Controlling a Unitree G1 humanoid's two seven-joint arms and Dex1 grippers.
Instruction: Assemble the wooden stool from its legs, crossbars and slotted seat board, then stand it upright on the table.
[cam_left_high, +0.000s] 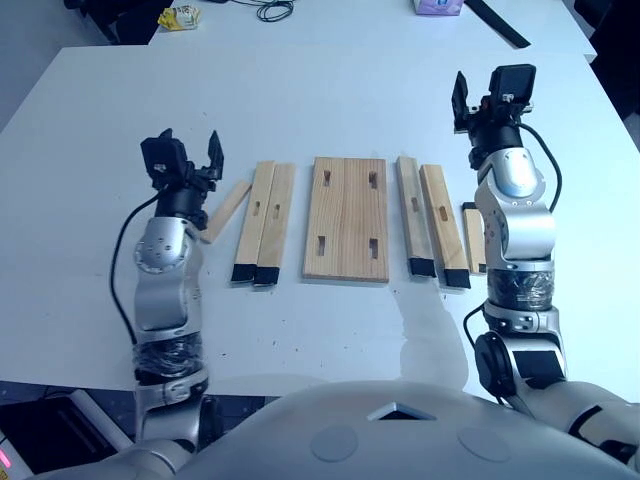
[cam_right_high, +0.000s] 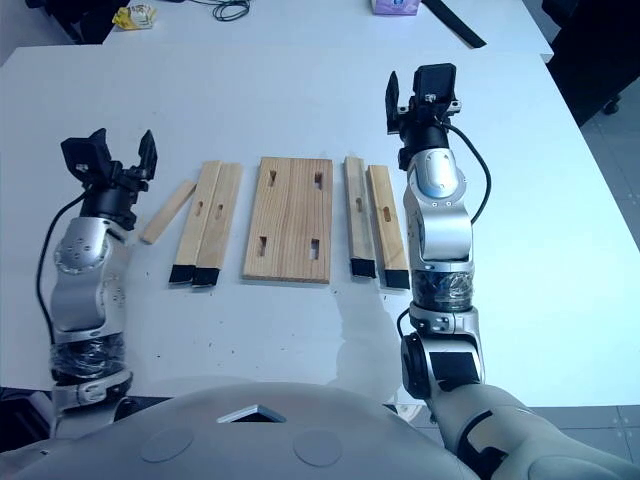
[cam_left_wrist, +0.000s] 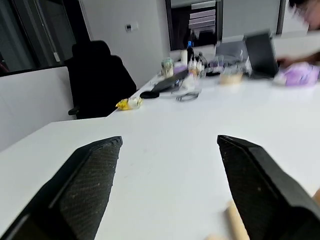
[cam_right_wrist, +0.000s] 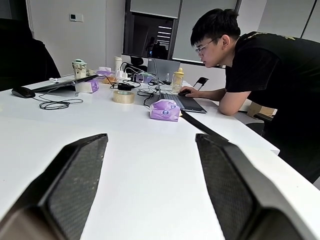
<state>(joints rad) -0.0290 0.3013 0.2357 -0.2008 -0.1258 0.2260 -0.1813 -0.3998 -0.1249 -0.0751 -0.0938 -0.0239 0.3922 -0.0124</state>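
The slotted seat board (cam_left_high: 346, 218) is lying flat near the middle of the white table (cam_left_high: 330, 90), its four slots facing up. Taking the board as the dial's centre, with 12 o'clock pointing away from the robot, two left legs (cam_left_high: 265, 222) are lying side by side and touching at 9 o'clock, just beside the board, with their black-tipped ends pointing towards 6 o'clock. Farther out at 9 o'clock, the short left crossbar (cam_left_high: 228, 210) is resting at a slant, apart from the legs. At 3 o'clock, two right legs (cam_left_high: 428, 222) are lying close together, black tips also towards 6 o'clock, and the right crossbar (cam_left_high: 472, 238) is sitting beyond them, close beside the right arm. The left gripper (cam_left_high: 190, 142) is hovering at about 10 o'clock, above the table beyond the far end of the left crossbar, with its jaws spread wide and holding nothing. The right gripper (cam_right_high: 414, 95) is hanging at about 2 o'clock, beyond the far ends of the right legs, and its dark fingers (cam_right_wrist: 70, 185) are likewise standing well apart around bare tabletop.
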